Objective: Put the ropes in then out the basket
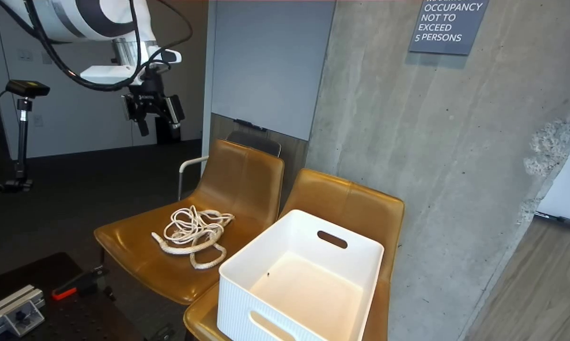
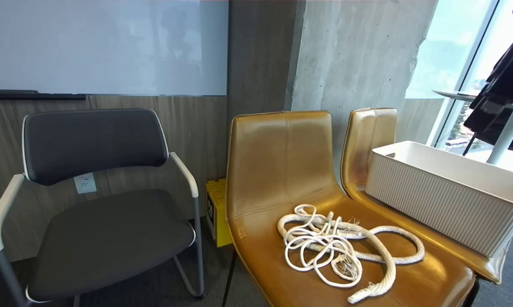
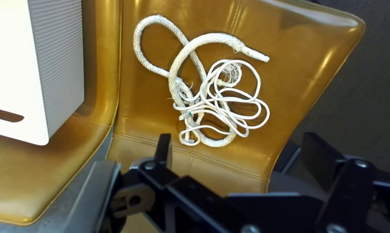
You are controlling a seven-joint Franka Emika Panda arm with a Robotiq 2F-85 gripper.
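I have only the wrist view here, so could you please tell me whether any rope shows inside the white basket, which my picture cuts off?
Observer: None that I can see: an exterior view looks down into the basket, though a little of its inside is hidden there.
Operator: Thank you; and might I ask what stands past the tan chair under the ropes, on the side away from the basket?
Observer: In an exterior view, a dark grey chair with pale armrests stands there.
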